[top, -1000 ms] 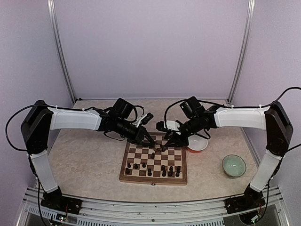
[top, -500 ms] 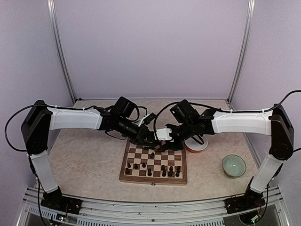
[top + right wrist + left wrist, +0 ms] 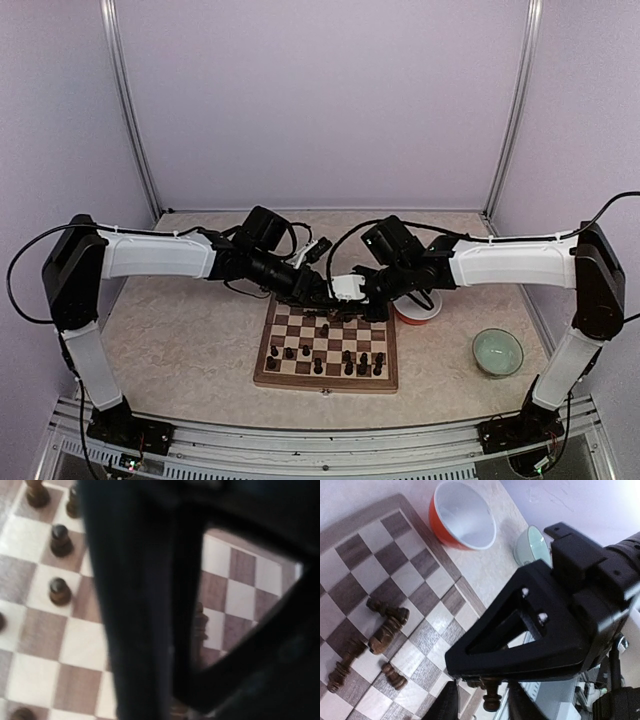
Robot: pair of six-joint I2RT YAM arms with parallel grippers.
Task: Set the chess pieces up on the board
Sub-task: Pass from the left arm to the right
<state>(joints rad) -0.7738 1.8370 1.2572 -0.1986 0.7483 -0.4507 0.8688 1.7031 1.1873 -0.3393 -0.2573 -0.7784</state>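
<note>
Roughly a dozen chess pieces point(image 3: 348, 362) sit toward the board's point(image 3: 262, 378) near edge, with others toppled farther back, so I judge most placing remains. One piece point(image 3: 492, 699) hangs over its far edge at my right gripper's jaws. Whether my right gripper point(image 3: 345, 300) is clamped or apart, I cannot tell.

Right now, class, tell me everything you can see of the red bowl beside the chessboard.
The red bowl is round, glossy orange-red outside and white inside, perhaps ceramic. It stands upright and empty on the beige table, just off the wooden border of the board, apart from the pale green bowl. In the top view the right arm hides part of it.
</note>
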